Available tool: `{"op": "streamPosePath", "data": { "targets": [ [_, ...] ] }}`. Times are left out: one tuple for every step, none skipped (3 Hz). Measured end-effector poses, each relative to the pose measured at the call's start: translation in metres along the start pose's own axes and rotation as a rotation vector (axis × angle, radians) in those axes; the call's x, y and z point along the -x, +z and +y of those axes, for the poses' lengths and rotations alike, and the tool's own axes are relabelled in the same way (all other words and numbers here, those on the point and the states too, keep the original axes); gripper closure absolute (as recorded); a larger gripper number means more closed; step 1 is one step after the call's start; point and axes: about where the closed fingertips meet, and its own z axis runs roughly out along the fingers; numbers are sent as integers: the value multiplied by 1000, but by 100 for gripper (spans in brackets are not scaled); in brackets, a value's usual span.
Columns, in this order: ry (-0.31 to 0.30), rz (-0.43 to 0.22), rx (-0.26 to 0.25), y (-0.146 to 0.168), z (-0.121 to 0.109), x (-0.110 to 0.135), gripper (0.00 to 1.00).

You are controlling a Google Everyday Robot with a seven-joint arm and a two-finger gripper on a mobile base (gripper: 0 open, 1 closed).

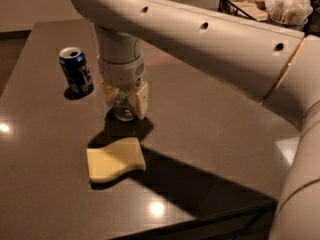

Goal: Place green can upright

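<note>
**A:** Where is the green can at this moment?

**B:** It is between the two fingers of the gripper, near the middle of the table. The fingers are still closing around it, so the gripper is not yet pinching the can. The arm comes down on it from above.

**A:** Is the can upright?

**B:** I think not yet. One silver end is turned toward the camera and a little downward, so the can looks tilted. Its lower end is very close to the table, but I cannot tell if it touches.

**A:** So how much of the task is done?

**B:** By my judgement, the grasp is under way and the can is not yet held firmly. What is left is to finish closing the fingers, turn it until it is vertical, set its base flat on the table, then open the fingers and lift away.

**A:** Is anything in the way?

**B:** The blue can stands upright to the left, apart from the gripper. The sponge lies in front, near the can but not touching it. The spot under the can looks free.
</note>
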Motion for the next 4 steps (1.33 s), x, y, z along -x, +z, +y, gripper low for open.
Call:
{"op": "streamPosePath", "data": {
  "targets": [
    [19, -3, -10, -4, 1, -6, 66],
    [114, -58, -67, -26, 11, -19, 89],
    [256, -185, -163, -59, 23, -27, 100],
    [389, -349, -261, -85, 36, -31, 100]
  ]
}}
